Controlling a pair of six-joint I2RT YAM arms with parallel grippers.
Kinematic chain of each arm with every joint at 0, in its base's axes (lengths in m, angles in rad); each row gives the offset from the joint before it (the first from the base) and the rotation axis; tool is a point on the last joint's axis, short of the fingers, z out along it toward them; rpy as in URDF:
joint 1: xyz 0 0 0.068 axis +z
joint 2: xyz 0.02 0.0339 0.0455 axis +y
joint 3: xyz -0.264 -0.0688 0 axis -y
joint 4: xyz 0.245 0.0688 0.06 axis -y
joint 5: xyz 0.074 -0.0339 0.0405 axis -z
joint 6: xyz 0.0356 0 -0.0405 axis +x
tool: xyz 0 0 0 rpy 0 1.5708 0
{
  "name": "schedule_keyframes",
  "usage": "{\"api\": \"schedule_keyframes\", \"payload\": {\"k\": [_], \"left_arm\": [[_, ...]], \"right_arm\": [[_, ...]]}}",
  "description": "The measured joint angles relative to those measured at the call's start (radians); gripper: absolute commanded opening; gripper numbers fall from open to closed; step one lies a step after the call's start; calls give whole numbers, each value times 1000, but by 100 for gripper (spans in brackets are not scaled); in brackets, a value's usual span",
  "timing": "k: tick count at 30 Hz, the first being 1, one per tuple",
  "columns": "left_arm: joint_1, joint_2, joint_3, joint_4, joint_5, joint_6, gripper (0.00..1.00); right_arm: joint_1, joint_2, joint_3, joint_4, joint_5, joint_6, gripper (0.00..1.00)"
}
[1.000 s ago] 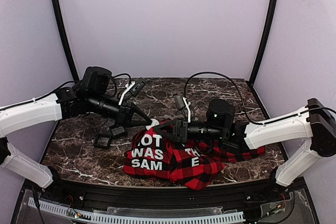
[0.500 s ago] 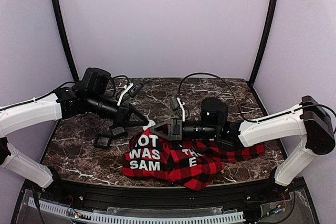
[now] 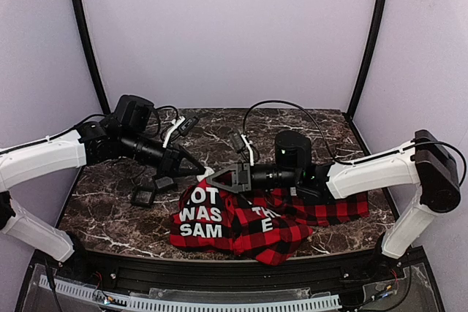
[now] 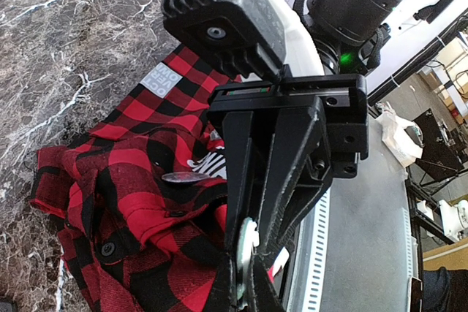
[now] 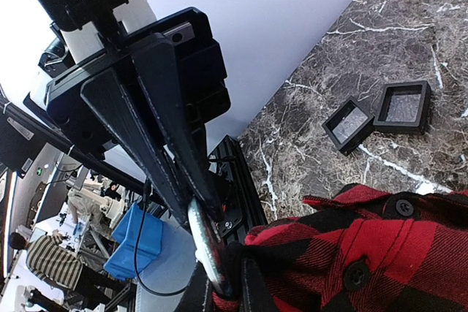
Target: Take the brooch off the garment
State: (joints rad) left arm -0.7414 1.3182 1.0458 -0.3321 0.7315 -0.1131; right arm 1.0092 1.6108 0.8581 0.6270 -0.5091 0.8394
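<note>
Over marble tabletop [image 3: 307, 133], pinching small rigid, likely slippery brooch [image 5: 204, 246] by rim with left gripper [image 3: 200, 170], clamping limp garment [image 3: 285, 233] just beside it with right gripper [image 3: 213, 178]

The brooch [image 5: 203, 246] shows only edge-on, partly hidden behind the left hand [image 5: 197, 210].

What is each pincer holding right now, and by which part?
The left pincer is shut on the brooch, pinching its rim. The right pincer appears to pinch the garment at the fold where the brooch sits.
</note>
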Motion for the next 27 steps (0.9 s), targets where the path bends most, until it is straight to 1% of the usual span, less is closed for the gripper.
{"api": "schedule_keyframes", "payload": {"k": [5,12,27], "left_arm": [[0,3,0,-12,-11,1,1],[0,11,0,-24,-27,8,1],[-11,29,0,-21,-34,8,1]], "right_arm": [[-7,13,19,-27,-26,-7,1],[-9,24,29,-51,-32,-15,6],[-11,37,29,-62,-14,-19,23]]}}
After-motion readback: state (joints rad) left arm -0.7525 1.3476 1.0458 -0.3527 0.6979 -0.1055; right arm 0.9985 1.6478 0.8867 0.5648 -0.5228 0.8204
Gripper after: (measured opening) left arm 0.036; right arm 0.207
